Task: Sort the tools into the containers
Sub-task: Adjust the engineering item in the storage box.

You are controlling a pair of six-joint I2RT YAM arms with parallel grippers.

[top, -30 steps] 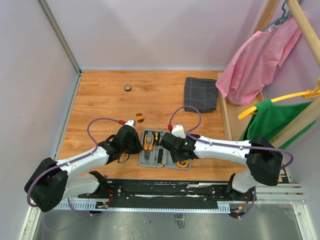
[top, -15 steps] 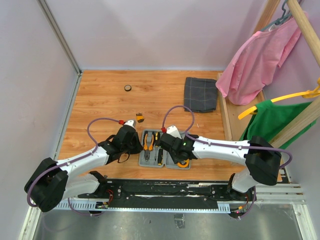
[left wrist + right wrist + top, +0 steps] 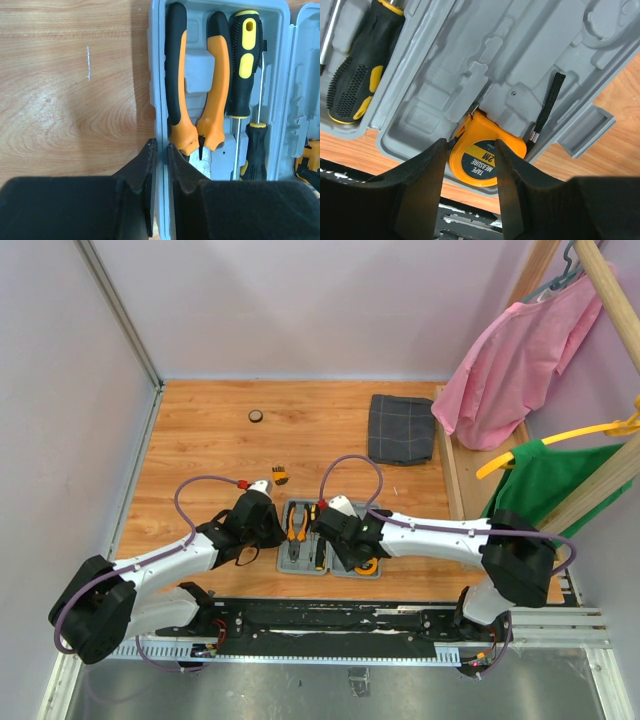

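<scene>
Tape measure (image 3: 482, 161) partly hidden by right end effector (image 3: 470, 146).

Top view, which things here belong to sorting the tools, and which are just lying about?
Belong to the job: grey tool case, pliers, large screwdriver, small screwdriver, tape measure, bit holder.
Lying about: folded checked cloth, small round object, pink garment, green garment.

Matt grey plastic case (image 3: 199, 75), wood-grain table (image 3: 75, 100)
</scene>
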